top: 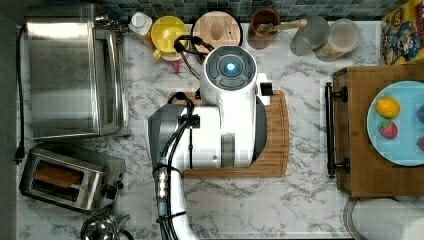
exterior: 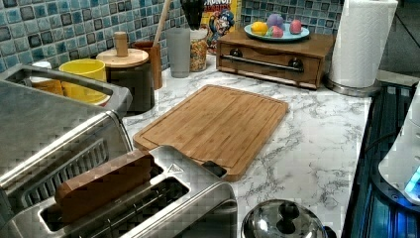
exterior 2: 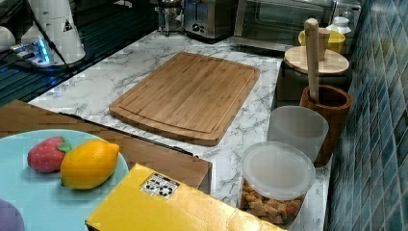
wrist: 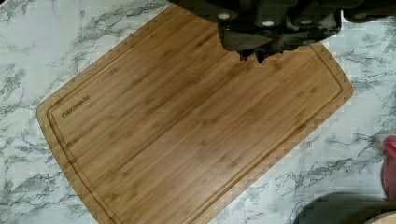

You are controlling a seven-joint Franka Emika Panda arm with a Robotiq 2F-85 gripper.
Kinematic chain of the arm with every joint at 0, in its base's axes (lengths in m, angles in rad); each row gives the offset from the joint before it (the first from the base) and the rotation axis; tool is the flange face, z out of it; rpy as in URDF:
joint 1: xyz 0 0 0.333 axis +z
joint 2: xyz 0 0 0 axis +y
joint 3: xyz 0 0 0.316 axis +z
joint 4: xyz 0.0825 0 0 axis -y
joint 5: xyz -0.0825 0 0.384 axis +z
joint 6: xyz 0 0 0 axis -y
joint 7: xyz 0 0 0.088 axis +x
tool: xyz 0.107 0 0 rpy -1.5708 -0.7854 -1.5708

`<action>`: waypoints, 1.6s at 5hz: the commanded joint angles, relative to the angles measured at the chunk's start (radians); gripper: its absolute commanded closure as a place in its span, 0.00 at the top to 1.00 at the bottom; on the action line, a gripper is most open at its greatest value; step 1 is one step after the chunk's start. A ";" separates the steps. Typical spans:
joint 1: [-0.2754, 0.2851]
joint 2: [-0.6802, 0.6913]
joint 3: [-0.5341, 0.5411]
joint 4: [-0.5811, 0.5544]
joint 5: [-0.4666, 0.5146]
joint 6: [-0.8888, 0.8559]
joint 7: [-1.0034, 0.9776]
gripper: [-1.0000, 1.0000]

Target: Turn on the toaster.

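Trouble could come from the reach: the toaster [top: 67, 180] sits at the top view's lower left, close under the toaster oven [top: 75, 72], while the gripper [wrist: 254, 56] hangs over the cutting board [wrist: 187, 121]; whether its jaws are parted I cannot tell. A stray approach may bump the oven or miss the lever.

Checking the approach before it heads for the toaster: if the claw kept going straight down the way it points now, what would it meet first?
Most likely the bare cutting board: the claw hangs above it, pointing down at it. Height above it is unclear.

End effector [wrist: 252, 56] shut, pointing down
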 commanded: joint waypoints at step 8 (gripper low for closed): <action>0.184 -0.267 0.221 -0.326 0.171 0.034 -0.056 0.00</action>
